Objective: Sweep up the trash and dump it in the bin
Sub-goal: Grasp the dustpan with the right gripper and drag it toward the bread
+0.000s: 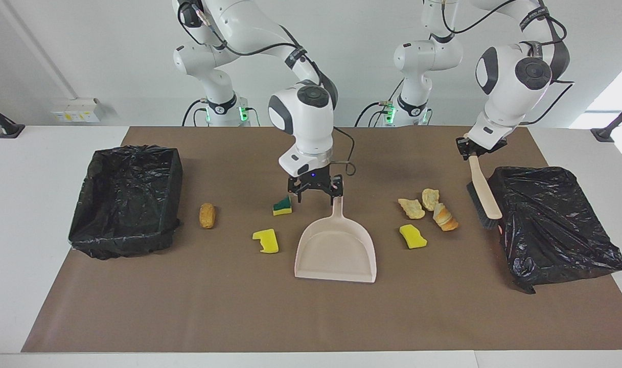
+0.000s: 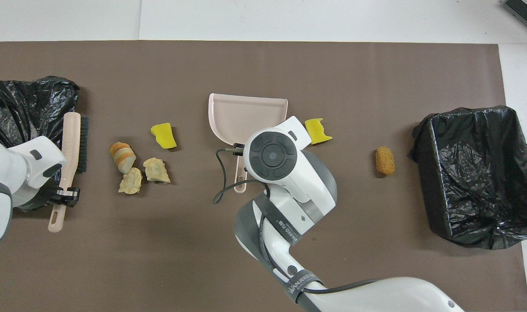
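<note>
My left gripper is shut on the handle of the beige brush. The bristles hang between the bread-like pieces and the black bag. My right gripper stands open, well above the mat, between the green-topped wedge and the handle end of the beige dustpan. Two yellow sponge chunks flank the pan. A brown nugget lies beside the open bin.
A lumpy black bag lies at the left arm's end of the brown mat. The right arm's wrist hides the wedge and part of the pan's handle in the overhead view.
</note>
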